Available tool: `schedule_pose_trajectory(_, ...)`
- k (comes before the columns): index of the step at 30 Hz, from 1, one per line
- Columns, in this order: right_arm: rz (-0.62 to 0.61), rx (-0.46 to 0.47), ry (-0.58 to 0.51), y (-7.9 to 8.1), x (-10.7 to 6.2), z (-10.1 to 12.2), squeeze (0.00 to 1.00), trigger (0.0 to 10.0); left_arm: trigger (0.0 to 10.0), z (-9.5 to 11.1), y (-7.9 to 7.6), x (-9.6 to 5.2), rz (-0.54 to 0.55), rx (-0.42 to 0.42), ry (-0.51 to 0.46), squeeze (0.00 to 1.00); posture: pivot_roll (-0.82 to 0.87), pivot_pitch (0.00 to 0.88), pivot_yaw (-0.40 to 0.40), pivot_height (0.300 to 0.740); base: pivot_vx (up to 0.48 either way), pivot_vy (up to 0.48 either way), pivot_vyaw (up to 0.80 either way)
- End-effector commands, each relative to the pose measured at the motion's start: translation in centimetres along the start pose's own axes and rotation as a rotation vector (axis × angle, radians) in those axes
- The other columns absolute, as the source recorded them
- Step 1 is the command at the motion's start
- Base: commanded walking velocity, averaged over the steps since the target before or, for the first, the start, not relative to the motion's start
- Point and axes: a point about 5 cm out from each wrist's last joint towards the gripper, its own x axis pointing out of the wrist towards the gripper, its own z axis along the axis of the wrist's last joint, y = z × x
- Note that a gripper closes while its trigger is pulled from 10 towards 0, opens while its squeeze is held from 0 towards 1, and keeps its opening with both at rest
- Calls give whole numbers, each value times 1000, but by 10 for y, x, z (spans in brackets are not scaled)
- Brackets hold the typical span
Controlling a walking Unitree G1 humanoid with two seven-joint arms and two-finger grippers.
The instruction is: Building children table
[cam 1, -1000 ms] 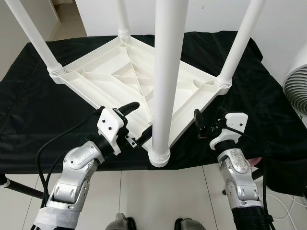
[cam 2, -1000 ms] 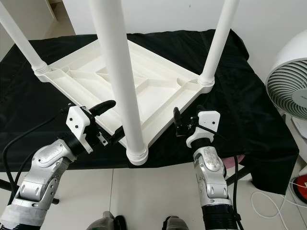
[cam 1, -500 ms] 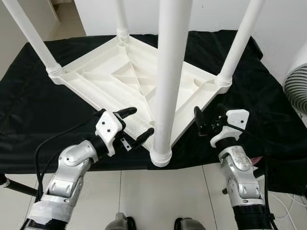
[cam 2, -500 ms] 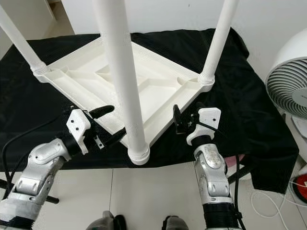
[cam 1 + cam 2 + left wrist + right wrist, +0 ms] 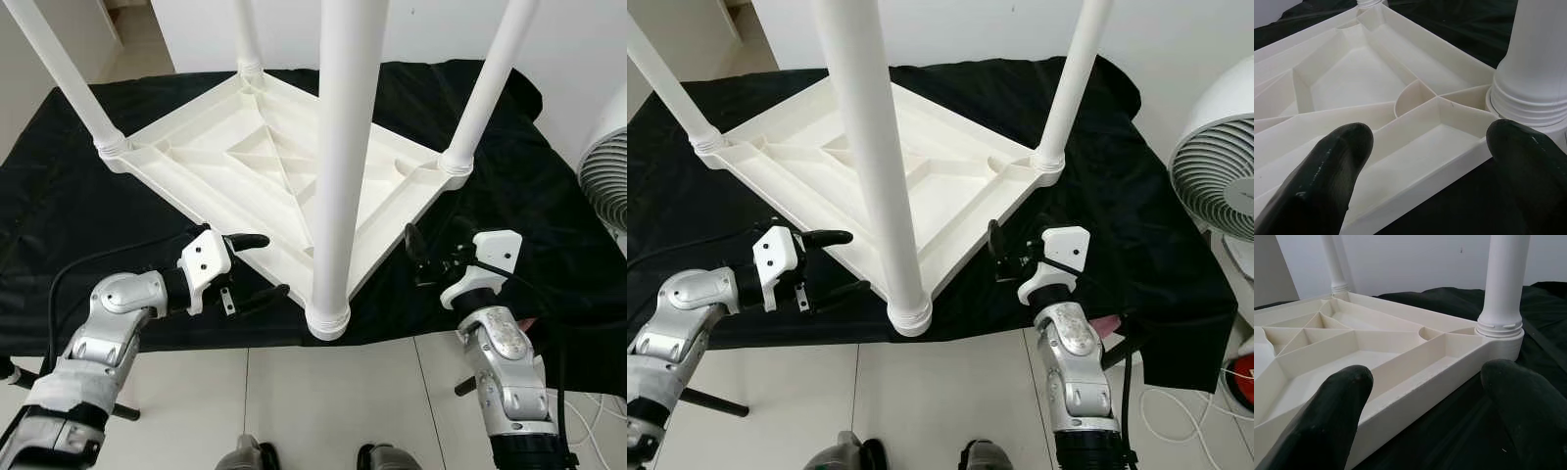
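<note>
White plastic makes up the whole table (image 5: 265,166), which lies upside down on a black cloth (image 5: 549,176) with its four legs (image 5: 343,157) pointing up. In the left eye view the left gripper (image 5: 253,264) sits just beside the table's near edge, left of the closest leg, its fingers spread with nothing between them. The right gripper (image 5: 436,257) is near the right-hand edge, below the right corner leg, and it too is spread and empty. A fan (image 5: 602,181) stands off to the right.

The right eye view gives the same layout, with tiled floor (image 5: 950,401) beyond the nearest corner, which lies just inside the cloth's front edge.

In the left wrist view the two fingers (image 5: 1322,181) frame the ribbed underside and the collar of the nearest leg; the rim lies between them, not touched.

In the right wrist view the fingers (image 5: 1327,416) stand wide on either side of the rim, with a corner leg ahead.

The table is probably light and stiff but smooth, so the round legs could slip. The thin ribbed rim looks like the surest place to take hold, one gripper on each side.
</note>
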Motion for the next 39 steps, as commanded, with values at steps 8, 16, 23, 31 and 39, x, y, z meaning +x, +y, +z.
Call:
schedule_pose_trajectory(8,24,25,12,6,-10,3,0,10000,10000,-23,4,-5,-148,28,120,0,-128,155,134,740,0,0,0)
schedule_pose_trajectory(16,26,42,19,11,-15,5,0,10000,10000,-36,15,-3,-195,16,213,0,-137,166,143,740,0,0,0)
schedule_pose_trajectory(23,22,45,29,14,-17,4,0,10000,10000,-40,23,1,-226,24,269,0,-143,168,153,740,0,0,0)
schedule_pose_trajectory(31,14,47,35,15,-19,3,0,10000,10000,-42,28,4,-236,27,312,0,-147,170,159,740,0,0,0)
schedule_pose_trajectory(39,11,39,45,13,-20,2,0,10000,471,-44,31,3,-240,1,313,0,-150,165,161,740,0,0,0)
